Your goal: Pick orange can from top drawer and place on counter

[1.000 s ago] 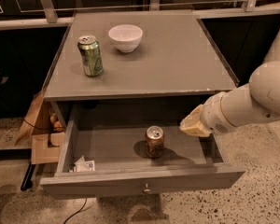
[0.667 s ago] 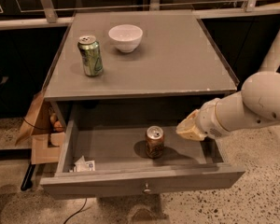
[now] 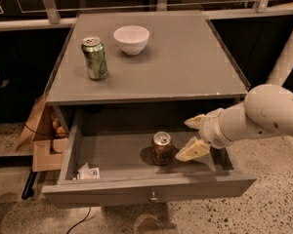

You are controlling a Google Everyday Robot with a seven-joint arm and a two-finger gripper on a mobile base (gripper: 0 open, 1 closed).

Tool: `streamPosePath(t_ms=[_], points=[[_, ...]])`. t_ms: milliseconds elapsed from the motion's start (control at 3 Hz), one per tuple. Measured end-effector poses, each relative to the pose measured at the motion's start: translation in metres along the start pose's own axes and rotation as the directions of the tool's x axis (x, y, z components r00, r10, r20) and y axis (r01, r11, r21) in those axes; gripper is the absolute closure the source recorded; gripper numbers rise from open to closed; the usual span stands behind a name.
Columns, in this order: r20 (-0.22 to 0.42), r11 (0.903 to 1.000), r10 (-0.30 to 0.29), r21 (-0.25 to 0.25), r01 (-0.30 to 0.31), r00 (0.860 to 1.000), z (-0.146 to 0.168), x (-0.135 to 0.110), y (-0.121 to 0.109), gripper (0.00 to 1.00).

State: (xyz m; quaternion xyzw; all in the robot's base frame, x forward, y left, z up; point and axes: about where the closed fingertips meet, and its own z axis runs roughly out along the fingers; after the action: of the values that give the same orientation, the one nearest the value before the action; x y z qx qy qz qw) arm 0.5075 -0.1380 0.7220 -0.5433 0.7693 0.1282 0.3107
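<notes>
Well, the counter [image 3: 185, 62] waits above, and the top drawer [image 3: 136, 191] stands pulled out beneath it. My hand [image 3: 183, 140] hangs inside the drawer, spread wide and holding nothing, just beside the upright orange can [image 3: 161, 148]. I should slide in level so both fingers straddle its middle before closing.

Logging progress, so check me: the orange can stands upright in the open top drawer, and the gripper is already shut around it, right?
Not quite. The camera view shows the gripper open beside the orange can, its fingers spread, not shut around it. The can does stand upright in the open top drawer.
</notes>
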Motion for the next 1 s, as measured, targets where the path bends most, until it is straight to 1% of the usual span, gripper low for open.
streamPosePath(t_ms=[333,667,1000], points=[[0.023,1.0,0.0,-0.006,0.0,1.0,0.013,-0.001,-0.002,0.21],[0.053,0.9996,0.003,-0.029,-0.001,0.999,0.032,-0.004,0.0,0.23],[0.084,0.9978,0.012,-0.067,-0.006,0.996,0.053,-0.009,0.006,0.24]])
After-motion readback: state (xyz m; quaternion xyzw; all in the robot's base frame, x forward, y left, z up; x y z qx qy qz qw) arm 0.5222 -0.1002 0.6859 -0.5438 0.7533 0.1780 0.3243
